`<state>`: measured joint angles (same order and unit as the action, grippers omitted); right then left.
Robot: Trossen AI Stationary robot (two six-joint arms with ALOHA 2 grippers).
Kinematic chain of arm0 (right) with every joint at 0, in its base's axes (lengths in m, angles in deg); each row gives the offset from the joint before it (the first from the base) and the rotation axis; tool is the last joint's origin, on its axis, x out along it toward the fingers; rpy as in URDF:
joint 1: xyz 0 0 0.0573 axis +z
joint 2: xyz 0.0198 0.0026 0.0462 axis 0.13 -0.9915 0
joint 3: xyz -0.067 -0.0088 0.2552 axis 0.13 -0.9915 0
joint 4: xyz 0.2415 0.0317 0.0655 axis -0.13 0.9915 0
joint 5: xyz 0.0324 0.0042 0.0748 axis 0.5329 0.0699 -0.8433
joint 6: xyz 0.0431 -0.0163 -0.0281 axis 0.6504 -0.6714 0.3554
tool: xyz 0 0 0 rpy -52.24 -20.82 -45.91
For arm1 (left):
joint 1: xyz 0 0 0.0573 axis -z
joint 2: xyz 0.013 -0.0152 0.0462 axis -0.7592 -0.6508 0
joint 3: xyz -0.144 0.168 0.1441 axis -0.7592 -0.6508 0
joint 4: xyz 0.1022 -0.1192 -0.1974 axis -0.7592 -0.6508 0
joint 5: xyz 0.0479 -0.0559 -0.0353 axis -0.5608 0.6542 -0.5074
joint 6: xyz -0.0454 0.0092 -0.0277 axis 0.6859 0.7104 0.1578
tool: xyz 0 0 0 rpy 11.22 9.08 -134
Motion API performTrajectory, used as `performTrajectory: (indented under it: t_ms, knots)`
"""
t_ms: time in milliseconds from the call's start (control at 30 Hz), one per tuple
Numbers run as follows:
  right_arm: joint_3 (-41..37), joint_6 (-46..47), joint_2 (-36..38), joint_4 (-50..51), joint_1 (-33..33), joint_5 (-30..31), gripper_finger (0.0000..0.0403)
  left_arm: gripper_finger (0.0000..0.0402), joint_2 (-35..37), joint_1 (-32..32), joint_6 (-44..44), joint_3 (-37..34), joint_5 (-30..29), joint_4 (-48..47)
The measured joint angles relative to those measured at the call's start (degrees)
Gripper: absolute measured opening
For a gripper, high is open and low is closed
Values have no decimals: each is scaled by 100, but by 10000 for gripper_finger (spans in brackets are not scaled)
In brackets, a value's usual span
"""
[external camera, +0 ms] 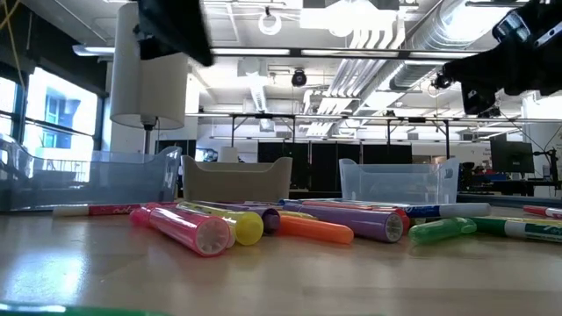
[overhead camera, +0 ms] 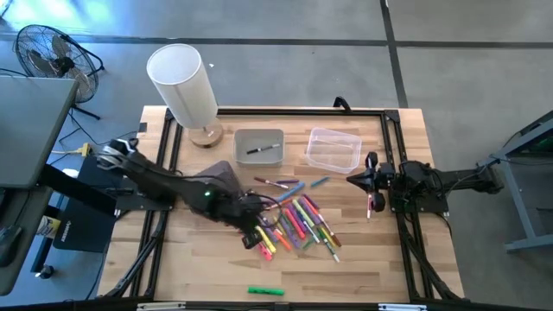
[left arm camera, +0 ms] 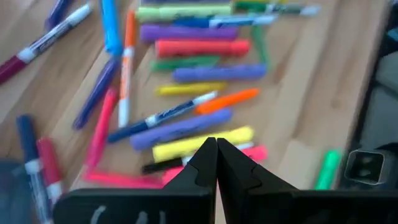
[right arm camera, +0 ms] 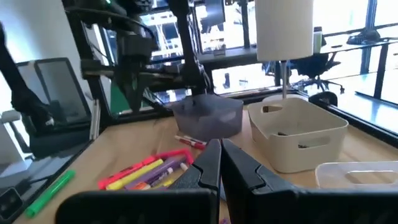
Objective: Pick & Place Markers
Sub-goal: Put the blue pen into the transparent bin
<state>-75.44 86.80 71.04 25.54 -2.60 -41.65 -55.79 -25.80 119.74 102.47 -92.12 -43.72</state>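
Note:
Several markers (overhead camera: 294, 220) in pink, yellow, purple, orange, green and blue lie flat in a loose pile at the table's middle. They also fill the left wrist view, among them a yellow marker (left arm camera: 202, 142). My left gripper (overhead camera: 255, 231) hangs over the pile's near left end, slanting down. It is shut (left arm camera: 216, 152) with nothing between its fingers. A lone green marker (overhead camera: 265, 291) lies by the near edge. A black marker (overhead camera: 262, 150) lies in the grey bin (overhead camera: 259, 136). My right gripper (overhead camera: 352, 180) waits shut (right arm camera: 219, 149) and level at the right.
A clear bin (overhead camera: 333, 149) stands right of the grey bin at the back. A lamp with a white shade (overhead camera: 183, 85) stands at the far left corner. A black frame (overhead camera: 393, 155) runs round the table. Bare wood shows along the near edge.

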Motion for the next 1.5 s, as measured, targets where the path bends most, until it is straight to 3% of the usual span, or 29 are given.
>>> performTrajectory:
  t_ms: [67, 200, 433, 700, 933, 1200, 1500]
  knots:
    - [170, 8, -211, 22, 62, 143, 0, 0, 396, 140, 206, -472, -176, -163]
    - [832, -50, -1030, -6, 222, 620, 0, 0, 1252, 352, 382, -1309, -495, 389]
    - [2578, -298, -3415, 822, 380, 930, 0, 0, 2415, 496, 207, -2397, -606, 900]
    - [4938, -80, -6207, 3481, 376, 917, 0, 0, 2767, 493, -362, -2596, -611, 947]
    - [6292, -1358, -8018, 5189, 364, 735, 1, 0, 2774, 493, -581, -2594, -564, 958]
    - [6578, -2412, -9051, 5491, 53, 144, 9, 0, 2774, 493, -582, -2594, -570, 954]
    - [6569, -3958, -9410, 5382, -43, 798, 108, 0, 2774, 491, -571, -2594, -631, 1026]
